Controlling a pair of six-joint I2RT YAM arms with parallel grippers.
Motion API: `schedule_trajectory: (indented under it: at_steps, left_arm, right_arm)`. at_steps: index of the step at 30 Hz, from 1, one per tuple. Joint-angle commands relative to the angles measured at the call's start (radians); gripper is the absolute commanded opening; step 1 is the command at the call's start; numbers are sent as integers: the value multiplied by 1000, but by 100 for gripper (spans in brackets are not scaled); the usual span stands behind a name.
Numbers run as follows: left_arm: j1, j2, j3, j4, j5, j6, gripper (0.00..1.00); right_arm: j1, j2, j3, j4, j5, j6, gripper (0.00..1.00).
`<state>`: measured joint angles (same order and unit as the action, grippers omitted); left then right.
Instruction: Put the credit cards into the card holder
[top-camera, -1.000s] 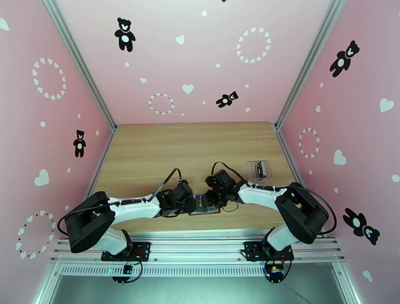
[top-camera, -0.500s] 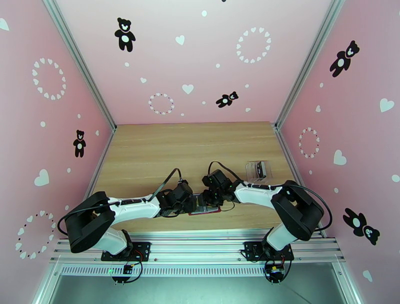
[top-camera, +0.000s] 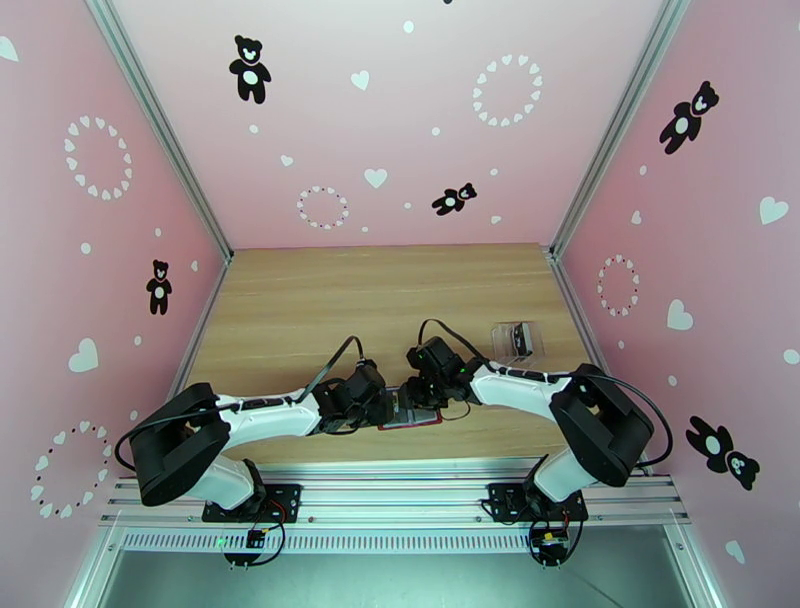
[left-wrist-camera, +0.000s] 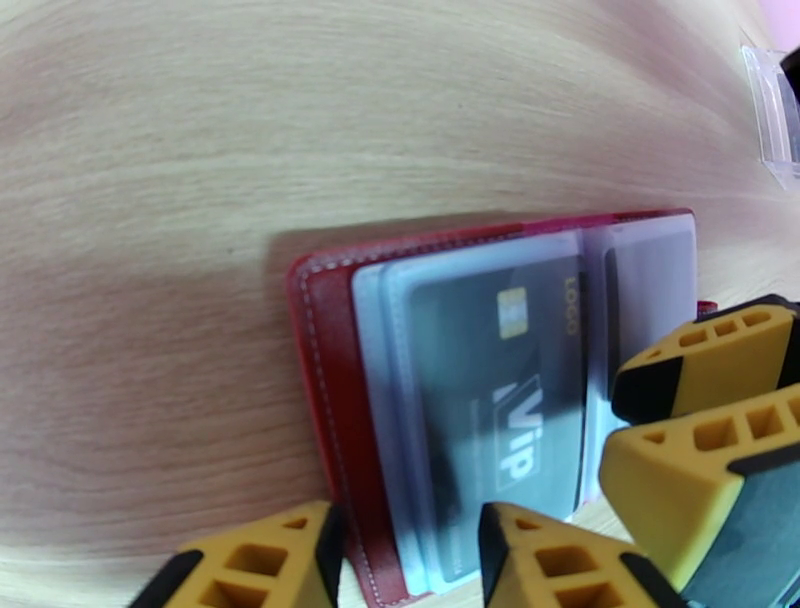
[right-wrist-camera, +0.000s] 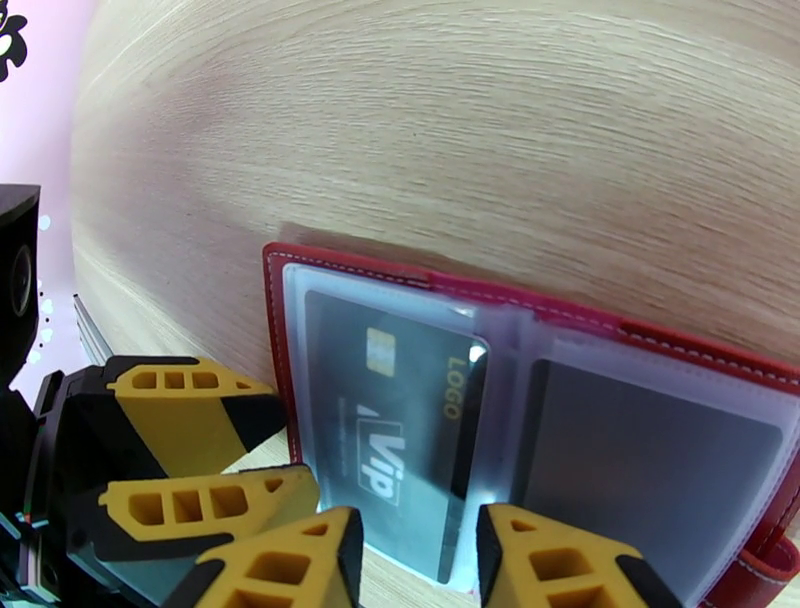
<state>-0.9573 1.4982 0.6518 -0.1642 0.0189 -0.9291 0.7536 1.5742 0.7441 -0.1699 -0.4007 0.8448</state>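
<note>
The wallet (left-wrist-camera: 320, 400) lies open and flat on the table (left-wrist-camera: 300, 120), at the tips of both pincers, which face each other over it from opposite sides. The left pincer (left-wrist-camera: 405, 522) has its fingers partly spread. The wallet's red edge and the ends of its clear pockets (left-wrist-camera: 400, 420) lie in the gap between them. Whether the fingers press on it I cannot tell.

The right pincer (right-wrist-camera: 420, 520) is partly spread too, with one finger on each side of the near edge of the card (right-wrist-camera: 390, 420). That dark grey card, marked VIP and LOGO with a gold chip, sits under a clear pocket just ahead of the right pincer's tips. I cannot tell whether the fingers touch it.

To the right of the right pincer, the other pocket shows a plain grey panel (right-wrist-camera: 650, 460). The snap tab (right-wrist-camera: 770, 585) curls at the wallet's corner farther right. The left pincer's fingers lie just left of the right pincer, at the wallet's edge. A clear plastic box stands well apart, beyond the right pincer and to its right.
</note>
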Motion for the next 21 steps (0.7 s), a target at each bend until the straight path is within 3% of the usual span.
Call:
schedule_trajectory:
  at_steps: [1,12,21]
  left_arm:
    - [1,-13,5,16,9,-4,42]
    - [0,-19,5,17,9,-3,42]
    - [-1,-127,-11,-46,-35,3,43]
  right_arm:
    - [17,28,33,-7,2,-6,38]
    - [43,44,68,-14,2,-4,37]
    - [43,-61,92,-142,116,-66,39]
